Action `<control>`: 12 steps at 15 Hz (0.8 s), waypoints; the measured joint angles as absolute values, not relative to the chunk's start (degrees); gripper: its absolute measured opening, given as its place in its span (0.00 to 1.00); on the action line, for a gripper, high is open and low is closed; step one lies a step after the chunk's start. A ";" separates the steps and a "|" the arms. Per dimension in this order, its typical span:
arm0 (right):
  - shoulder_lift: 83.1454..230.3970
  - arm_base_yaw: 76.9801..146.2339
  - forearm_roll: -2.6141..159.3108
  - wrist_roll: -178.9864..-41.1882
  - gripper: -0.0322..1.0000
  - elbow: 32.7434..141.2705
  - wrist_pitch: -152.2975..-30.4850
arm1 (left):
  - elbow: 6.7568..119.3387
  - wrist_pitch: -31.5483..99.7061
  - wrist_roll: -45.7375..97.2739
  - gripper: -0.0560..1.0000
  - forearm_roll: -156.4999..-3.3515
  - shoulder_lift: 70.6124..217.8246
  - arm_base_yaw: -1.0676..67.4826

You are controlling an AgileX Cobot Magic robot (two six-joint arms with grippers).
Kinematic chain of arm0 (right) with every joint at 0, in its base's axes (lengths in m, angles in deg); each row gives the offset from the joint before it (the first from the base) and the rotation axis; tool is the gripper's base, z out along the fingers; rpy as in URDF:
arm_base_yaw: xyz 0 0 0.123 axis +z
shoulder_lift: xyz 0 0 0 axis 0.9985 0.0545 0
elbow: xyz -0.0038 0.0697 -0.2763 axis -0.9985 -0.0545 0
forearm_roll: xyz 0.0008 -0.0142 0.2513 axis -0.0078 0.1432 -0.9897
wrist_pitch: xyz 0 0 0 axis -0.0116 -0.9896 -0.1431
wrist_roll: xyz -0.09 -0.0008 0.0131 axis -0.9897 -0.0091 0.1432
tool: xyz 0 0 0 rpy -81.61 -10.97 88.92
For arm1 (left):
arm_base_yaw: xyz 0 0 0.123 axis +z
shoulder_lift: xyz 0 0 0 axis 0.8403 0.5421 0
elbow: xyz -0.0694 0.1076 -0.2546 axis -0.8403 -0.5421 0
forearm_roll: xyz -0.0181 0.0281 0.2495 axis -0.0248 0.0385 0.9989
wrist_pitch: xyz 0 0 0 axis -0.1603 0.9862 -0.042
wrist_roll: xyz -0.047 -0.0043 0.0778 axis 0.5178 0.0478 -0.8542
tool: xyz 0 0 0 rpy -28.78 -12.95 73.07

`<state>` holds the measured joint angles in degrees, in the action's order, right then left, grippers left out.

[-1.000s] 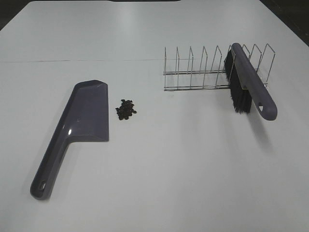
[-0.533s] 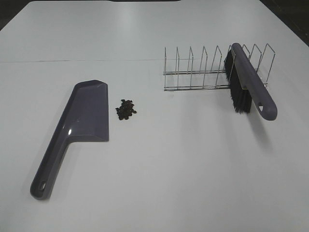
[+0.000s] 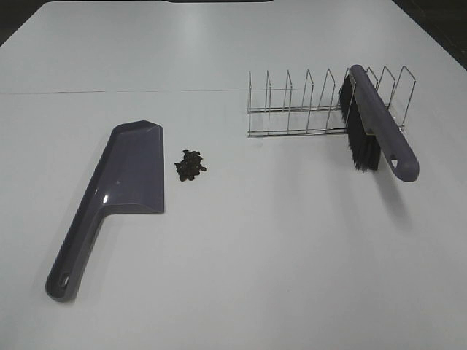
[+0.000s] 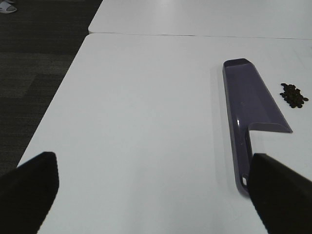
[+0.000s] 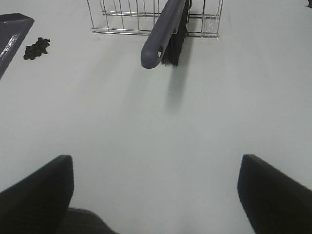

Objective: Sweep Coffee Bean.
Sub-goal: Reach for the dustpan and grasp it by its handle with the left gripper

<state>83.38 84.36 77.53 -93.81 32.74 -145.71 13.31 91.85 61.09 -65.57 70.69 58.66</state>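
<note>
Exterior high coverage shows no arm over the white surface (image 3: 277, 262), while the wrist views show the left gripper (image 4: 151, 163) and right gripper (image 5: 153, 163) each with jaws spread wide and empty. At lower left of that frame the purple dustpan (image 3: 128, 182) lies flat, handle nearest, with the coffee bean (image 3: 190, 165) pile just beside its blade. Farther off, at upper right, the brush (image 3: 379, 131) leans in the wire rack (image 3: 299, 109). Sweeping looks not yet begun: next, the right gripper should take the brush handle and the left gripper the dustpan handle.
</note>
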 joint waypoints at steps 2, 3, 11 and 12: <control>83.38 84.36 77.53 -93.81 0.79 32.74 -145.71 | 13.31 91.85 61.09 0.98 -65.57 70.69 58.66; 83.38 84.36 77.53 -93.81 0.79 32.74 -145.71 | 13.31 91.85 61.09 0.98 -65.51 70.69 58.66; 83.38 84.36 77.53 -96.05 0.77 32.74 -145.71 | 13.31 91.85 61.09 0.98 -65.51 70.69 58.66; 83.38 84.36 77.53 -96.16 0.77 32.74 -145.71 | 13.31 91.85 61.09 0.98 -65.51 70.69 58.66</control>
